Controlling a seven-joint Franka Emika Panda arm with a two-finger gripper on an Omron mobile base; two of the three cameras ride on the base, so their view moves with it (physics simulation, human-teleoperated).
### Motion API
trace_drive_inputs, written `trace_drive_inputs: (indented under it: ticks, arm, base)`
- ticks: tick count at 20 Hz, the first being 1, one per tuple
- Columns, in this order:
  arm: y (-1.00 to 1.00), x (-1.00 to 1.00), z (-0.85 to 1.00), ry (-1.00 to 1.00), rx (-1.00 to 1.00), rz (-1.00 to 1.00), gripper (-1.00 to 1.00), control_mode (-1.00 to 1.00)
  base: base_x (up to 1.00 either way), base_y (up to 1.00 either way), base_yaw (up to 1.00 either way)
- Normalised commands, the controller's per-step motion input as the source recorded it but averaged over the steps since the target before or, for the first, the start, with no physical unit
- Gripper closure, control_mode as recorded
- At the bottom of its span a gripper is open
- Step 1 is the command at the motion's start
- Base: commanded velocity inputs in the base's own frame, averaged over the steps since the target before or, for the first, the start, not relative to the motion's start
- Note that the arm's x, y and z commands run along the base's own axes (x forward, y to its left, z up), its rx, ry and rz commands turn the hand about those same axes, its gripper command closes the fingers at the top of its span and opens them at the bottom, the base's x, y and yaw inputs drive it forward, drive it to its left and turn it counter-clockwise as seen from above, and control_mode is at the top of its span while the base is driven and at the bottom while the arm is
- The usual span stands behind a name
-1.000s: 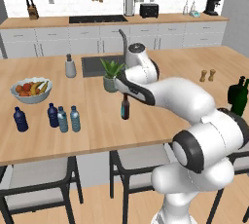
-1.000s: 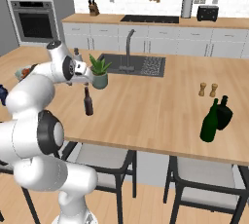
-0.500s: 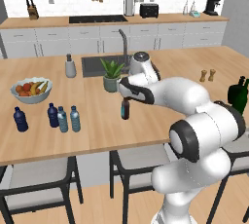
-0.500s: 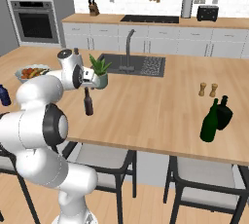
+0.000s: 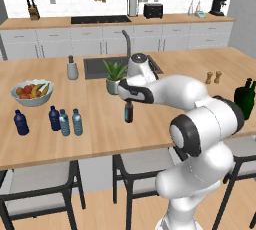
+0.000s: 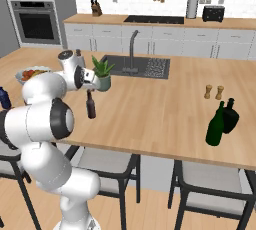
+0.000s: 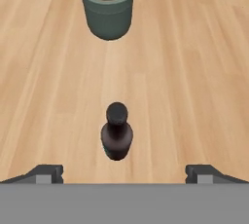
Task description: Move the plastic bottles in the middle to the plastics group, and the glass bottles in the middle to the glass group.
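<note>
The brown glass bottle [image 5: 129, 111] stands upright on the bench [image 5: 100, 134] in front of a potted plant [image 5: 115, 76], with the gripper [image 7: 121, 172] poised above and short of it, on the robot's side, jaws spread wide and gripping nothing. This looks like the approach to picking it up: next the jaws should move forward and down around the neck and close. It must then travel to the green bottles [image 6: 221, 122] far right, past the salt and pepper shakers [image 6: 213, 92]; the pale water bottles [image 5: 70, 122] wait beside the navy bottles [image 5: 21, 122].
</note>
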Motion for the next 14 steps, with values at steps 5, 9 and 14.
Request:
trace_drive_inputs:
  ticks: [5, 9, 14]
  arm:
    - [0.04, 0.08, -0.21, 0.04, 0.00, 0.00, -1.00, -1.00]
    - [-0.02, 0.11, -0.23, 0.01, 0.00, 0.00, -1.00, -1.00]
    - [-0.05, 0.26, -0.19, 0.01, 0.00, 0.00, -1.00, -1.00]
  base:
    - [0.00, 0.00, 0.00]
    - [0.00, 0.00, 0.00]
    - [0.00, 0.00, 0.00]
